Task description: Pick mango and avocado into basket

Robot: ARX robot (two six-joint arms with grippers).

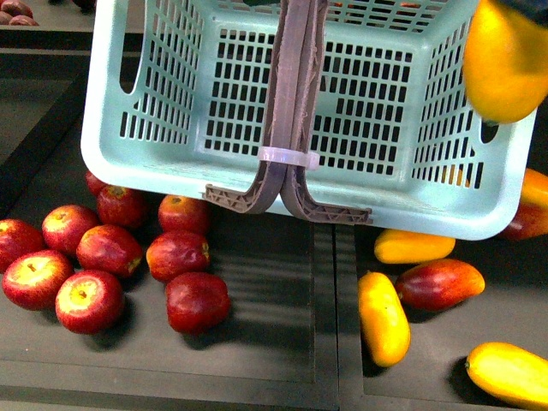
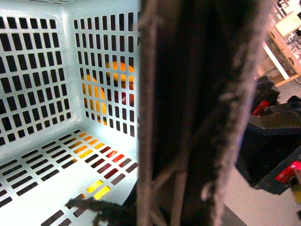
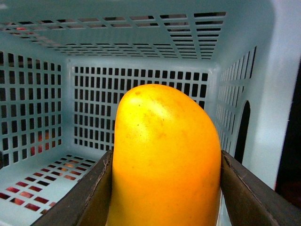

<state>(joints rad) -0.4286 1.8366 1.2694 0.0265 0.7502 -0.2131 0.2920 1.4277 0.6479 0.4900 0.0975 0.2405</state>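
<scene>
- Front view: the basket [image 1: 111,94] hangs tilted above the dark shelf [image 1: 274,334]; its two brown-grey handles [image 1: 291,86] stand together at the middle, bound by a white tie [image 1: 288,158]; the mango [image 1: 505,60] is in the air at the basket's upper right corner, overlapping its right rim; red apples [image 1: 86,300] lie in a cluster under and in front of the basket's left part; other yellow fruits [image 1: 383,318] and a red-and-yellow fruit [image 1: 439,284] lie on the right part of the shelf.
- Left wrist view: the handles [image 2: 202,117] fill the middle, very close and dark; the basket's slotted wall [image 2: 37,70] and floor show beside them, with yellow and red fruit colour behind the slots; the left gripper's fingers are not distinct here, so I cannot tell whether it is closed or apart.
- Right wrist view: the right gripper [image 3: 164,193] is clamped on the mango [image 3: 164,141]; its dark fingers [image 3: 80,200] press both flanks; the fruit stands end-up, facing into the basket's [image 3: 141,94] open interior; it does not touch the floor.
</scene>
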